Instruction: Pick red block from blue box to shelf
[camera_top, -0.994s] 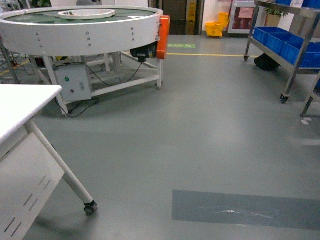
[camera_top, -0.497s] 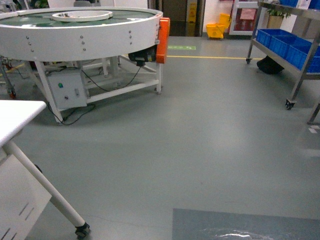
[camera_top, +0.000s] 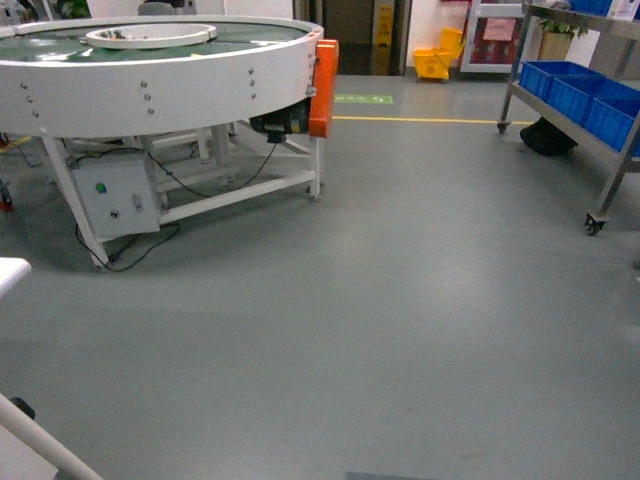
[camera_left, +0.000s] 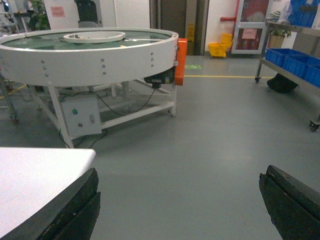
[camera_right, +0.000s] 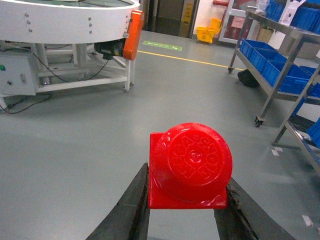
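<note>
The red block (camera_right: 190, 167) does not appear in the head view, which shows grey floor, a large round white machine (camera_top: 150, 70) with an orange guard (camera_top: 322, 88) at upper left, a white bench corner (camera_top: 12, 272) at the left edge, and the steel shelf (camera_top: 612, 150) on castors at right, carrying dark blue crates (camera_top: 575, 92)

In the left wrist view, the left gripper (camera_left: 182, 200) has its jaws spread wide with nothing between them, one black finger partly over the white bench, the round machine beyond

In the right wrist view, the right gripper (camera_right: 187, 212) has its jaws pinching the red block from both sides, its round embossed stud facing the camera, held above the floor; the shelf stands well apart at right
</note>
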